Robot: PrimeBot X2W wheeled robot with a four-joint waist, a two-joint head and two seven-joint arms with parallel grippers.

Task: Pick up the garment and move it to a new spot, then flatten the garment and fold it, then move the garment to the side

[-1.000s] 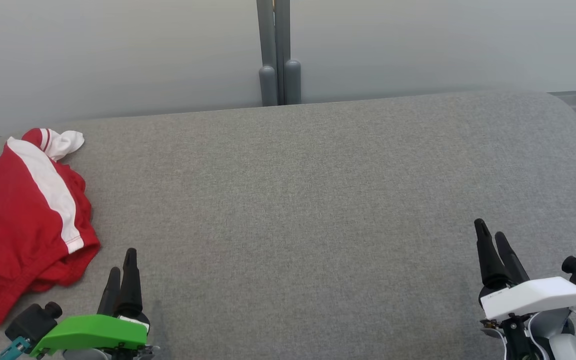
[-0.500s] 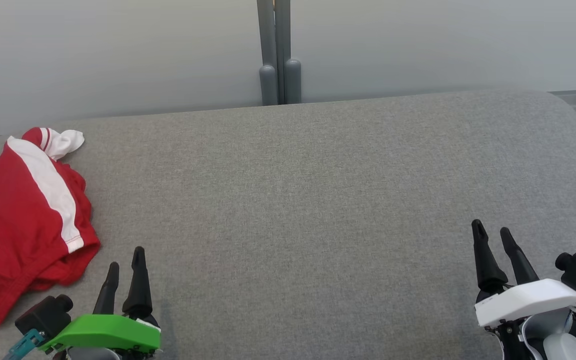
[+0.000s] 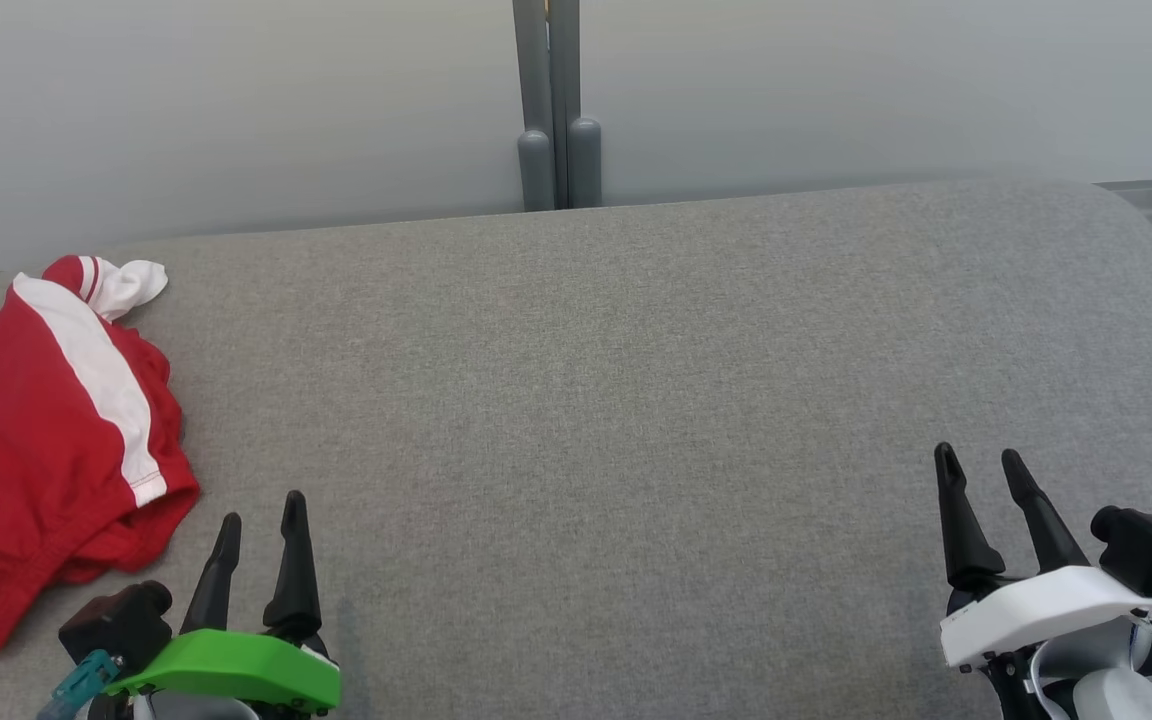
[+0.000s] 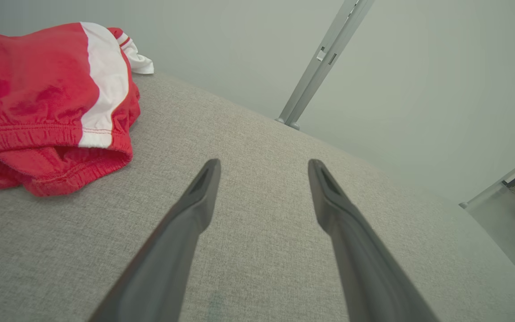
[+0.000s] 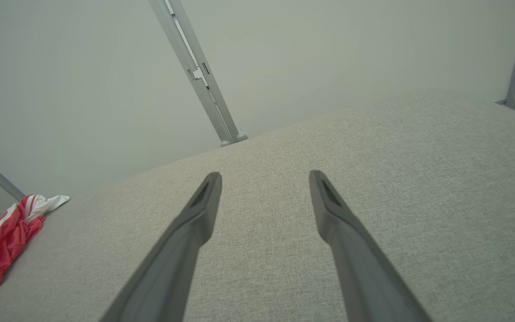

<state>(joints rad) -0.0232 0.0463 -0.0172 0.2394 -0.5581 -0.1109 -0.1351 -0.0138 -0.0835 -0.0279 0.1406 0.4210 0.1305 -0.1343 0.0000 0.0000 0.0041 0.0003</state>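
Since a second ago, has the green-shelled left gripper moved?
Yes: left gripper slid right in head view, away from the crumpled red-and-white garment, which stayed put.

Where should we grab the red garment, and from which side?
Pinch the raised, bunched hem fold at the near-right corner of the garment, below the white stripe. Come from its right with the left gripper, open and closest; that edge stands proud of the grey surface.

Red garment (image 3: 26,450) bunched far left on grey surface (image 3: 586,400) — left gripper (image 3: 261,508), right gripper (image 3: 978,454) empty, jaws apart
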